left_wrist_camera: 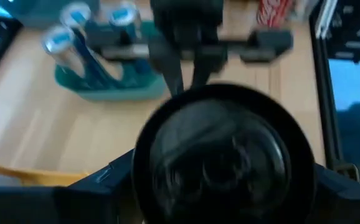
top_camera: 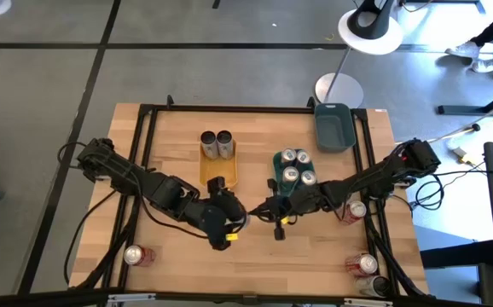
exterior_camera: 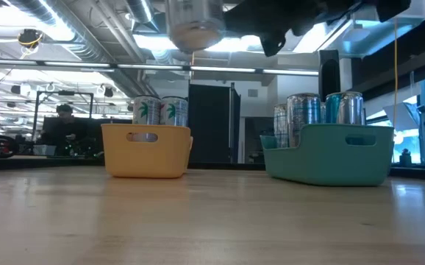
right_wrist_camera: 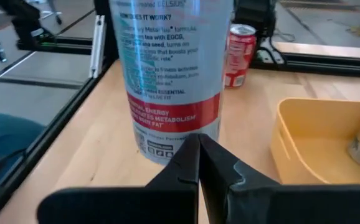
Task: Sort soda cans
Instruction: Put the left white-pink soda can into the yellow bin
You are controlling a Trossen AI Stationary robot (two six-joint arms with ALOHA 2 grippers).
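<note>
The left gripper is clamped around one tall silver-teal metal soda can with a red band and holds it in the air above the light wooden table, between the shallow yellow rectangular tray and the shallow teal rectangular tray. In the low view its round bottom hangs high over the table top. The right gripper is pressed shut with nothing in it; it waits just beside the lifted can, in front of the teal tray. The yellow tray has two silver cans with a green palm print, and the teal tray has four silver-blue cans. The dark grey tray at the far edge shows no can. Three red cans lie or stand near the table borders, not yet sorted. I think the step in hand is to carry the can to the tray of its kind, so the label should first be matched with the cans in both trays. The can should stay upright and travel high enough to pass over the tray wall. It is better to lower it into a free place, apart from the standing cans, because a touch may tip them. The idle right arm should keep away from the path.
</note>
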